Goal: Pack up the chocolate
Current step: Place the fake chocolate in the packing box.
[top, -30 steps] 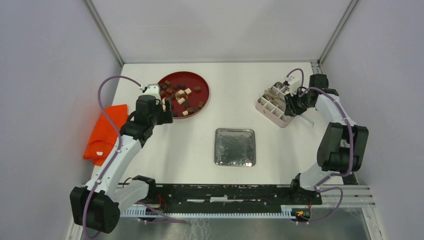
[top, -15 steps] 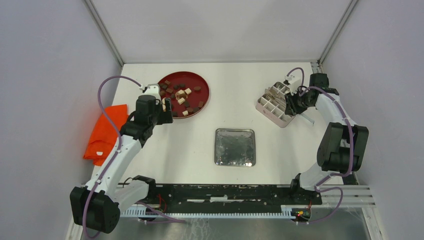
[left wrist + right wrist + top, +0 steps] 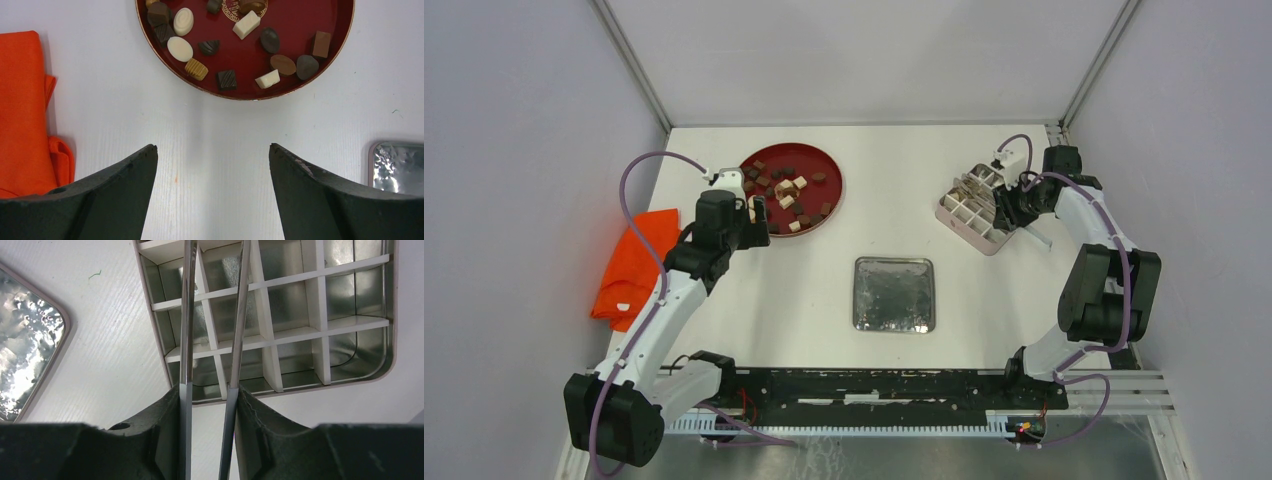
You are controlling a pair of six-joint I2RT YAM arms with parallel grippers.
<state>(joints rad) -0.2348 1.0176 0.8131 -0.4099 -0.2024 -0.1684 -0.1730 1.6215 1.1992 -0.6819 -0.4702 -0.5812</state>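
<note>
Chocolate (image 3: 246,25) and tweezers (image 3: 186,330) are cut off at top.

White table (image 3: 904,180) within a plain enclosure.
Pale grey-lilac walls (image 3: 514,150) stand on three sides; aluminium posts (image 3: 632,62) mark both rear corners; the light is even and soft.

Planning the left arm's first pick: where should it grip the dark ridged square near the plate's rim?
Probably from straight above, pinching the two side faces of the dark ridged square: it lies flat, those faces have gaps beside them, while the plate rim crowds its near edge.
</note>
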